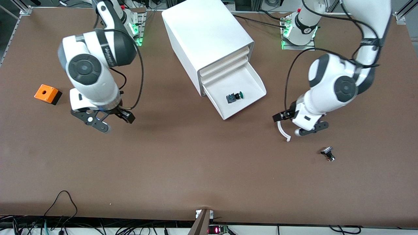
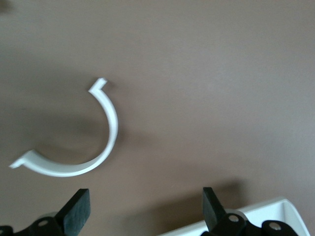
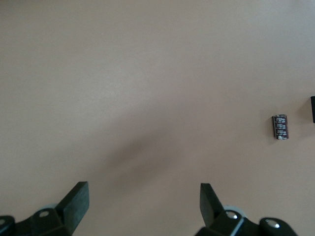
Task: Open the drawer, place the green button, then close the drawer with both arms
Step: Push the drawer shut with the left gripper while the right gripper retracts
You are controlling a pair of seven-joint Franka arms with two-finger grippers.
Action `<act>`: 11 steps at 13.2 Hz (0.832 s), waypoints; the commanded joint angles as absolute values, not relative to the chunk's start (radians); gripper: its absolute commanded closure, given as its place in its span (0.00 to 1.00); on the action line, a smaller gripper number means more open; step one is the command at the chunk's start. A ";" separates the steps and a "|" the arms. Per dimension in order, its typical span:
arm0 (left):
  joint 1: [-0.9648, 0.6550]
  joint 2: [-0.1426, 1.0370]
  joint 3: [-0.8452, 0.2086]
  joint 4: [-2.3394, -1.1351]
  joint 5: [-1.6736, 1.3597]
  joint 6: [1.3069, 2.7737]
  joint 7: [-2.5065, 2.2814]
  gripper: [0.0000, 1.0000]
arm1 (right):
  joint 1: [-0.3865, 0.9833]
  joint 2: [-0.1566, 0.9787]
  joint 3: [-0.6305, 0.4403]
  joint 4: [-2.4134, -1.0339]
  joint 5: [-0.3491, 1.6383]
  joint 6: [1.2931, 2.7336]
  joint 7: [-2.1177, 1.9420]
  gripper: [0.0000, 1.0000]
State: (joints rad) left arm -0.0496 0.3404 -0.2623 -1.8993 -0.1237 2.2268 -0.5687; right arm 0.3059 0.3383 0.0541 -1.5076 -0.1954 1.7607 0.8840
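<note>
The lowest drawer (image 1: 251, 81) of the white cabinet (image 1: 205, 32) is pulled open. The green-capped button (image 1: 235, 97) lies on its side in it, near the sloped front lip. My left gripper (image 1: 298, 125) is open and empty over the table, beside the drawer toward the left arm's end. In the left wrist view (image 2: 145, 209) its jaws stand wide apart, with a corner of the drawer (image 2: 275, 209) at the edge. My right gripper (image 1: 109, 120) is open and empty over bare table toward the right arm's end; the right wrist view (image 3: 142, 201) shows its jaws wide apart.
A white curved strip (image 1: 283, 130) lies on the table under the left gripper and shows in the left wrist view (image 2: 93, 142). A black-capped metal part (image 1: 327, 152) lies nearer the front camera. An orange box (image 1: 47, 94) sits toward the right arm's end. A small black cylinder (image 3: 280, 127) lies on the table.
</note>
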 commanded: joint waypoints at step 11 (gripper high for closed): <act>-0.229 0.385 -0.259 -2.106 -0.083 2.520 -0.873 0.00 | -0.021 0.186 0.078 -1.499 0.009 1.678 0.257 0.00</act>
State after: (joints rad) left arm -0.2075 0.4086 -0.2645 -2.0724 -0.0943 2.5047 -0.8412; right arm -0.0141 0.1977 0.0948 -1.5010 -0.0496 1.7175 0.3150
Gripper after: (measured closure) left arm 0.000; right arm 0.000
